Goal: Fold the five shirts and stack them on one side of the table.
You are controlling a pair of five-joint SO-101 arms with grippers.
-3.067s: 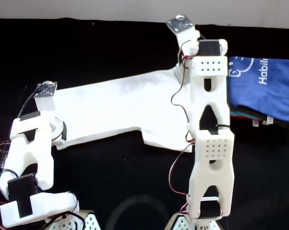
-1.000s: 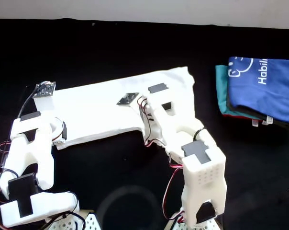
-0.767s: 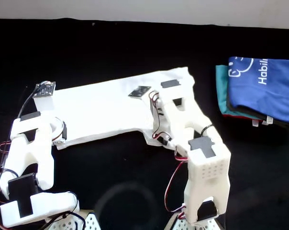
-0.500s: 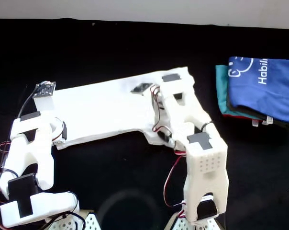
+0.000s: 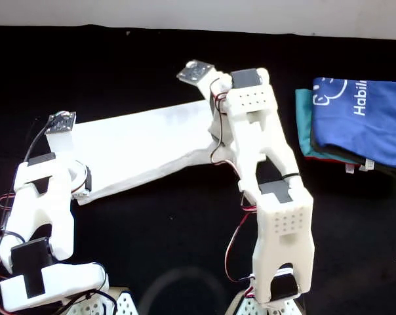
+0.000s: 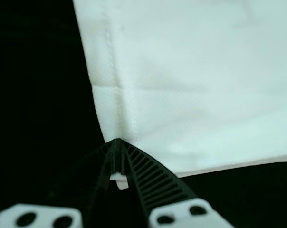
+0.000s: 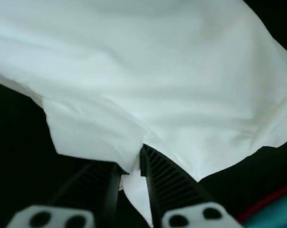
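A white shirt [image 5: 139, 147] lies stretched across the black table [image 5: 119, 59] between the two arms. In the left wrist view my left gripper [image 6: 116, 146] is shut on the hem of the white shirt [image 6: 191, 85] near a corner. The left arm [image 5: 44, 197] stands at the shirt's left end. My right gripper [image 7: 132, 160] is shut on a bunched fold of the white shirt [image 7: 157, 71]. The right arm [image 5: 260, 128] hangs over the shirt's right end and hides that grip in the high view.
A stack of folded shirts [image 5: 362, 121], blue on top with teal, black and red edges under it, sits at the table's right side. A pale wall strip [image 5: 185, 12] borders the far edge. Bare black table lies in front of the shirt.
The right arm drew back to the shirt's near right edge, took hold, then swung up and away with the cloth. The near right flap has left the table. The left arm kept still.
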